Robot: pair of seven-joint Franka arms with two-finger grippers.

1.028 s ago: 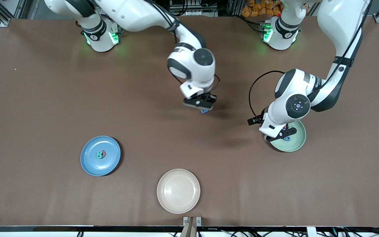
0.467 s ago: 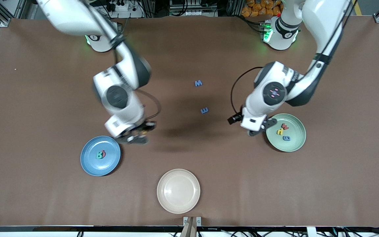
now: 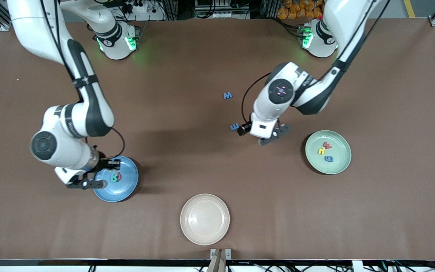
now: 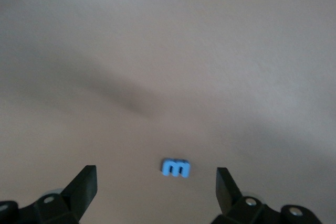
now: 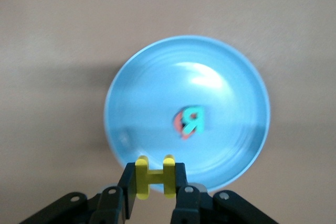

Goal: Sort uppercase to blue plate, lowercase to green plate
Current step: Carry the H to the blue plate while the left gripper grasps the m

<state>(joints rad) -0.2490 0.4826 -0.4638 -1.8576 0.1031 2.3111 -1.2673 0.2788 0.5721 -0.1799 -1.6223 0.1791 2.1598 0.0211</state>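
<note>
The sort was well past halfway: the blue plate already carried a teal letter overlapping a salmon-red one, and the green plate held a red w, a yellow letter and a blue rounded letter. The right tool hung over the blue plate's rim, pinching a yellow H that was not yet dropped. Two blue letters remained on the worktop: an E-like piece just beside the left tool, and an m/w piece a little apart from it toward the bases. The left tool stood spread wide and empty over bare worktop. Only the right wrist view revealed the H between the fingers, which the front view hid; the left wrist view showed one small blue letter lying between the open jaws, and I judged it the next pick
</note>
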